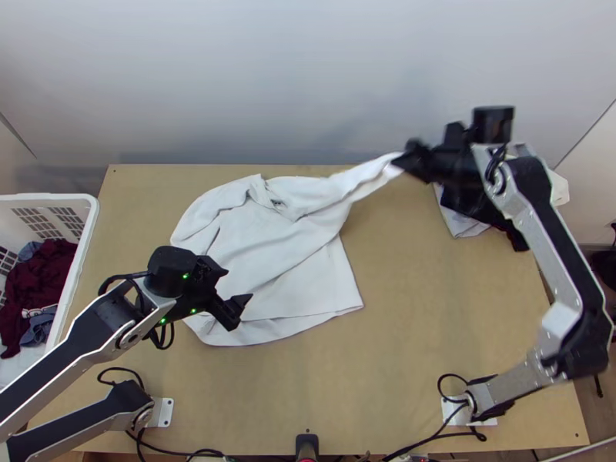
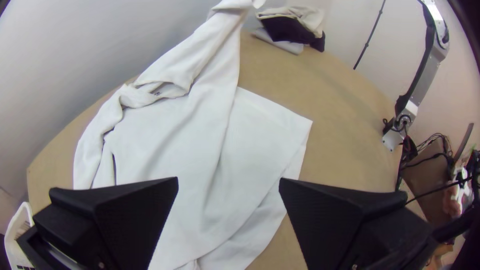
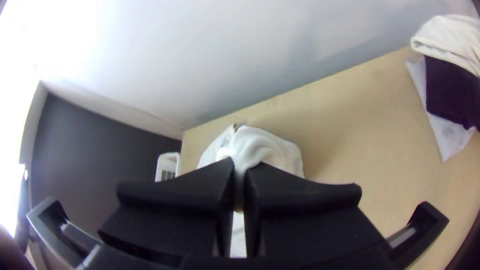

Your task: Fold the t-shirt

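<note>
Wood tbl [image 1: 446, 308]: T-shirt [image 1: 269, 250] end clamped in R pincer [image 1: 402, 160]; L pincer [image 1: 239, 283] agape over it.

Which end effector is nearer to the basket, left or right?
Left. The left end effector is open over the shirt, toward the basket; the right end effector holds the shirt farther off, toward the clothes pile.

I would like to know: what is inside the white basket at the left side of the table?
Inside the white basket lie dark red cloth and some blue-grey cloth. Whatever is under them is covered, so I cannot tell.
</note>
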Action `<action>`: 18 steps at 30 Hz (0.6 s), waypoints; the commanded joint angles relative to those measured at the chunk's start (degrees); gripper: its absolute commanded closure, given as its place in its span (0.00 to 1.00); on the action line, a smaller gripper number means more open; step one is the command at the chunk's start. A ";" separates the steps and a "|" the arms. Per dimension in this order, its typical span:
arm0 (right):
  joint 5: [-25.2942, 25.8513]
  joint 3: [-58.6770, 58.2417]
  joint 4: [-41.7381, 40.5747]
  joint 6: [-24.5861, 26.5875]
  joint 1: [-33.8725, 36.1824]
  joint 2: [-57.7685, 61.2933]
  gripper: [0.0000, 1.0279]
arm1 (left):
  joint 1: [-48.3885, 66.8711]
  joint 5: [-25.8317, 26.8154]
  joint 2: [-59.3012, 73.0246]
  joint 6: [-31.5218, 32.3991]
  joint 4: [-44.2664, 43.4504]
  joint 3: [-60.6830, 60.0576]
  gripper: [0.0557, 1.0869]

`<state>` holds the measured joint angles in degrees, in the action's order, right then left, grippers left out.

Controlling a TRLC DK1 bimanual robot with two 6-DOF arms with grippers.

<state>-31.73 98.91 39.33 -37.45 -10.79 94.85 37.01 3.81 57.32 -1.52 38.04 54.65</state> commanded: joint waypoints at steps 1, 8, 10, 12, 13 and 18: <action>4.13 2.60 -4.97 -12.73 11.93 7.37 0.97 | -2.03 0.05 0.42 -1.82 -0.86 -2.36 0.05; 9.49 -7.24 -8.92 -13.61 14.13 9.48 0.97 | -1.95 0.76 1.30 -1.38 -1.74 -3.85 0.05; 10.81 -8.30 -9.10 -11.24 13.07 10.88 0.97 | -1.95 0.84 1.39 -0.77 -2.18 -3.94 0.05; 10.90 -9.27 -9.10 -10.80 12.37 12.99 0.97 | -1.59 0.93 1.39 -0.24 -2.27 -4.29 0.05; 10.98 -9.97 -9.10 -10.45 11.93 13.70 0.97 | -1.33 0.93 1.39 -0.06 -2.18 -4.56 0.05; 11.51 -11.90 -9.27 -8.69 9.91 17.74 0.97 | -1.16 0.93 0.42 0.38 -2.01 -5.43 0.05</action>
<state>-21.58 90.13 30.81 -47.94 0.58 107.53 35.57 4.73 58.46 -1.91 36.12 50.33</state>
